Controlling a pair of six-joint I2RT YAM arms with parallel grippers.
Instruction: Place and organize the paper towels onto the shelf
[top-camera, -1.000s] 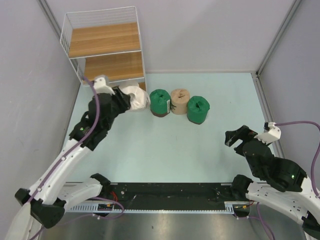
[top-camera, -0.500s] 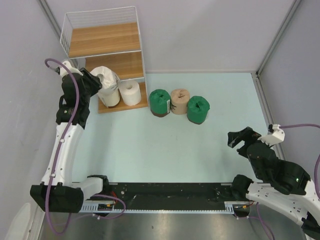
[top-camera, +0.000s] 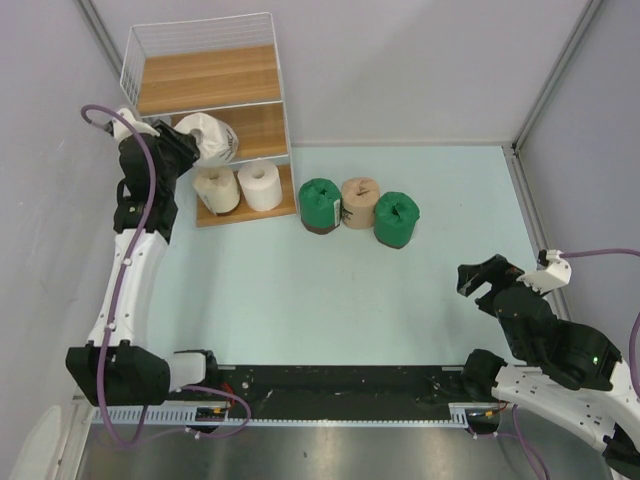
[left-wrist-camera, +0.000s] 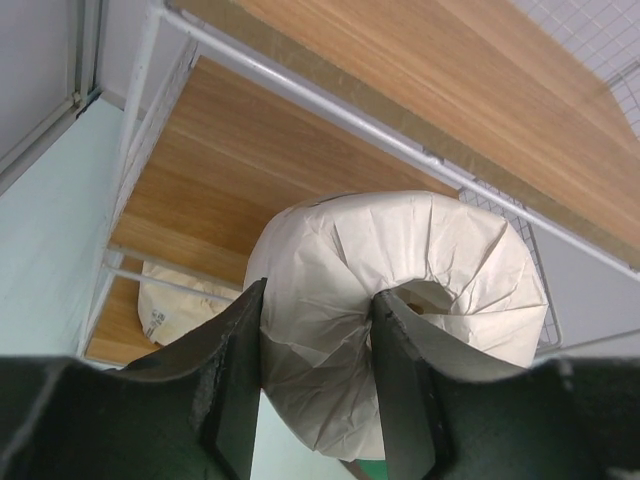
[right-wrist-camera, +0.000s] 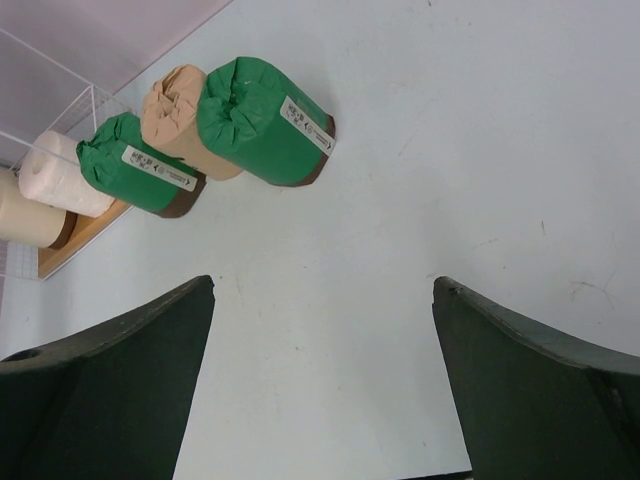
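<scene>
My left gripper (top-camera: 185, 150) is shut on a cream-white paper towel roll (top-camera: 212, 138) and holds it at the shelf's (top-camera: 205, 80) middle board; in the left wrist view the roll (left-wrist-camera: 400, 270) sits pinched between my fingers (left-wrist-camera: 240, 370). Two more cream-white rolls (top-camera: 238, 187) stand on the bottom board. Two dark green rolls (top-camera: 320, 204) (top-camera: 396, 219) and a tan roll (top-camera: 360, 202) stand in a row on the table right of the shelf. My right gripper (top-camera: 480, 280) is open and empty over bare table; its view shows the green rolls (right-wrist-camera: 262, 122) far ahead.
Grey walls close in the table on the left, back and right. A black rail (top-camera: 340, 385) runs along the near edge between the arm bases. The top board of the shelf (top-camera: 210, 75) has a wire basket rim around it.
My left gripper has carried the cream-white roll from the table beside the shelf up and left, to the middle board. My right arm has shifted only slightly.
</scene>
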